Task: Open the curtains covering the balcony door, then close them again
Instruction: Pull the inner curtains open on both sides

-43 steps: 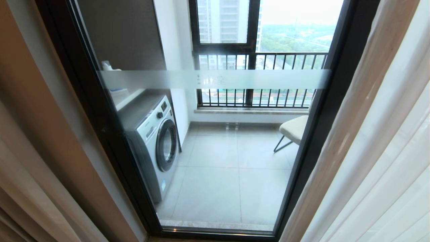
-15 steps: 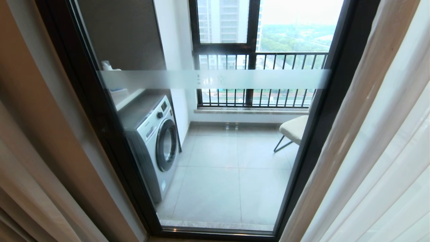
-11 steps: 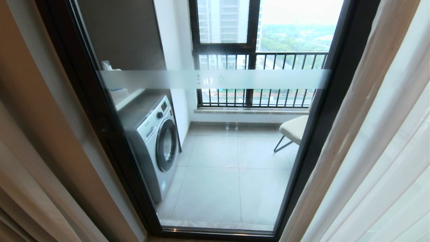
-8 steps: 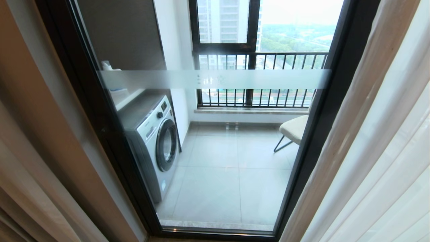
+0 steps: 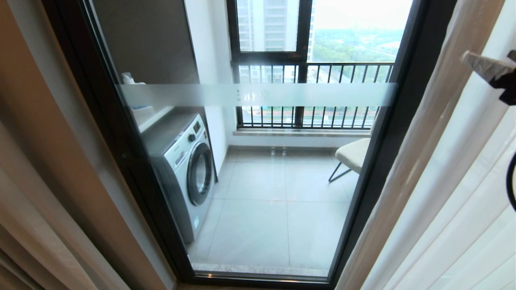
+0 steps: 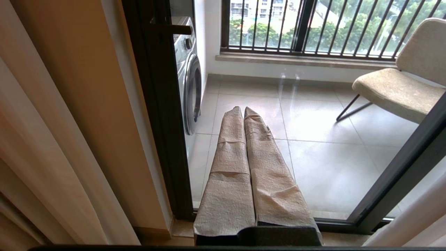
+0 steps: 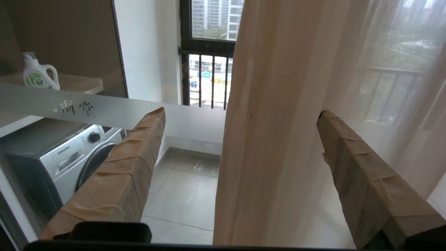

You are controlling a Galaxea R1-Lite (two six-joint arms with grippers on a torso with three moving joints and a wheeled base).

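Balcony door (image 5: 262, 169) uncovered across its glass, black frame on both sides, frosted white band crossing at mid-height. Curtains (image 5: 439, 173) drawn apart: beige panel and white sheer gathered to the right of the door, a second beige panel (image 5: 44, 193) bunched to the left of the door.

Right gripper (image 7: 240, 115) raised near the right edge of the door, fingers spread wide and released, nothing grasped. Inner hem of the right beige panel (image 7: 264, 122) hanging between the two paper-wrapped fingers (image 7: 129, 167), not touched by either as far as can be seen. Sheer (image 7: 390, 69) behind the other finger. In the head view, only one wrapped fingertip (image 5: 481, 64) showing, in front of the sheer to the right of the door.

Left gripper (image 6: 244, 111) low before the door, near its left frame, fingers pressed together and clenched on nothing, pointing at the glass.

Beyond the door: washing machine (image 5: 185, 169) to the left, chair (image 5: 352, 155) to the right, tiled floor (image 5: 274, 209) between them, barred railing (image 5: 314, 94) at the far side. Detergent bottle (image 7: 36, 71) on a shelf above the washing machine.
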